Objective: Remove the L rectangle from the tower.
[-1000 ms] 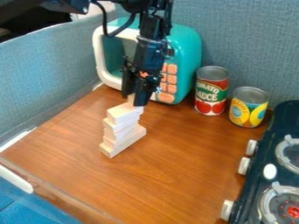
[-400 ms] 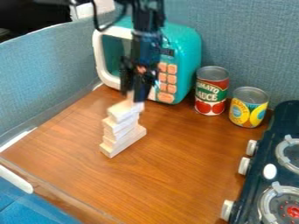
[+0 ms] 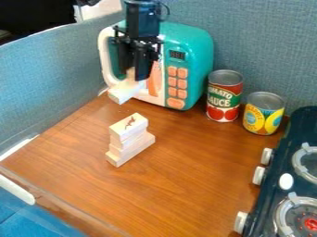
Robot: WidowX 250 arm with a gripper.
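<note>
L rectangle (image 3: 124, 91) points lower left (lengthwise, that is).

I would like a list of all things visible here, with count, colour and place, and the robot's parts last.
L-shaped block: one, pale wood, raised behind the tower
block tower: one, pale wood, left of centre on the table
toy microwave: one, teal and white with orange buttons, at the back
cans: two, one red, one yellow and blue, right of the microwave
stove: one, dark, right edge
table: one, brown, beneath
partitions: blue-grey, left and back
tool: one, black, holding the L-shaped block
arm: one, black, top edge
</note>
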